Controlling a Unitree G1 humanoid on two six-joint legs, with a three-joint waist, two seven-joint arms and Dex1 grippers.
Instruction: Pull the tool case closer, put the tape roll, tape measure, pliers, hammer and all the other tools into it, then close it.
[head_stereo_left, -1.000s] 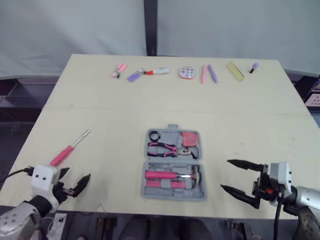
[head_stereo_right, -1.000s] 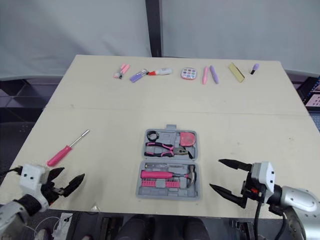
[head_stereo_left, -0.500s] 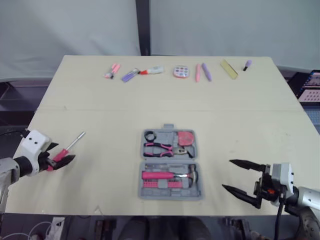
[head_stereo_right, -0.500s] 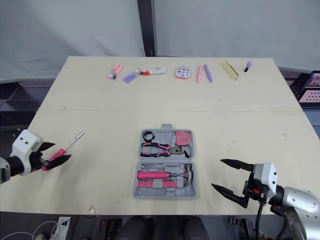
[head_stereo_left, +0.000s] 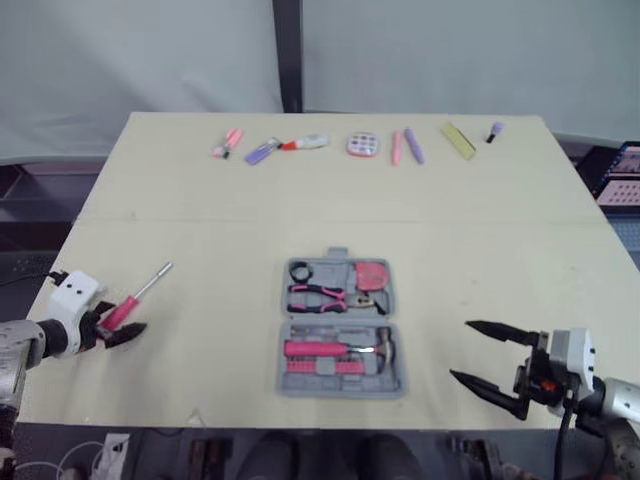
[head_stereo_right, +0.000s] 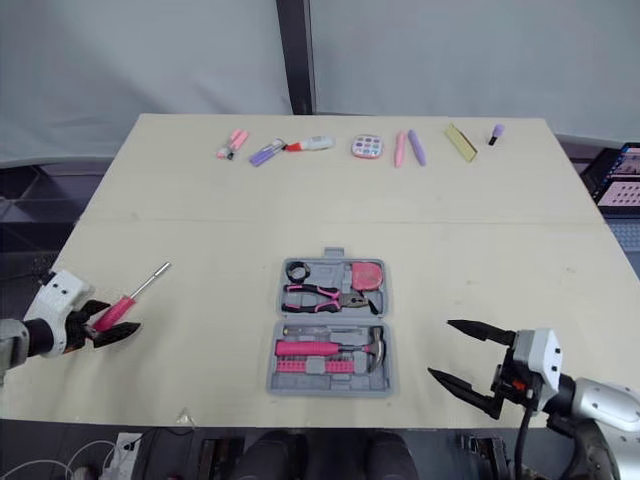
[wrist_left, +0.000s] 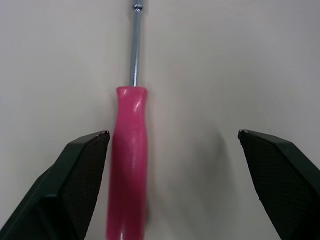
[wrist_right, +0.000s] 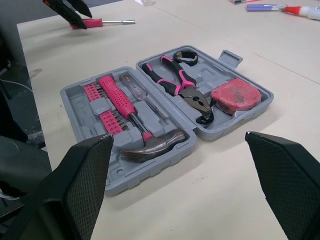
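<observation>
Beige table (head_stereo_left: 500, 250): open tool case (head_stereo_left: 340, 321) centre, screwdriver (head_stereo_left: 135, 298) left, small items (head_stereo_left: 362, 145) far edge

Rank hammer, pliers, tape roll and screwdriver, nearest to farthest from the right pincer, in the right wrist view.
1. Hammer, in the case half nearest the right pincer.
2. Pliers, in the farther half.
3. Tape roll, at that half's far corner.
4. Screwdriver, on the table beyond the case.

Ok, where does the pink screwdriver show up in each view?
Left eye view: screwdriver near the table's left edge, left of the tool case.
Right eye view: same place, left of the case.
Left wrist view: handle between the left gripper's open fingers, close beside one.
Right wrist view: on the table beyond the open case.
Shared landmark: the left gripper at the handle end.
</observation>
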